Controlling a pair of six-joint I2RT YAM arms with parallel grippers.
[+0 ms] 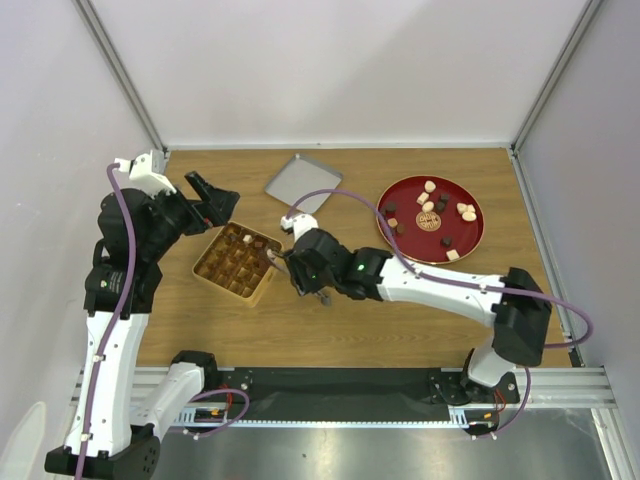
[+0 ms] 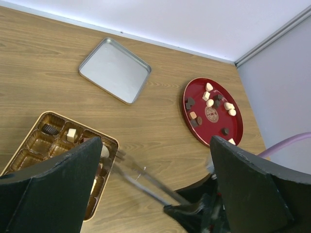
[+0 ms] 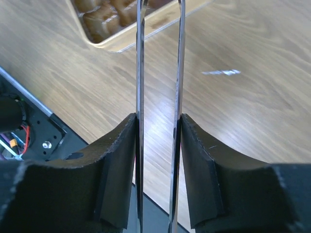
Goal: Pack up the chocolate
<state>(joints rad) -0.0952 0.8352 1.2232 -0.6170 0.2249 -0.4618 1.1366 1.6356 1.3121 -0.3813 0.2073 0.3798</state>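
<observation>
Your right end effector (image 3: 158, 145) had its jaws partly closed, both pads pressed against the two blades of the metal tongs (image 3: 141, 58). The blades themselves stood slightly apart. The tongs reached toward the right-hand corner of the gold box (image 1: 222, 284), and whether their tips gripped anything could not be told.

Your left end effector (image 2: 155, 160) hung wide open and held nothing, above the desk (image 1: 400, 310) at the far left side of the box.

Most of the chocolate (image 2: 210, 103) lay scattered on the red plate (image 1: 415, 243) at the right: dark, tan and cream pieces. A few pieces sat in the box's far compartments. A silver tray (image 1: 303, 183) lay beyond the box, near the back wall.
</observation>
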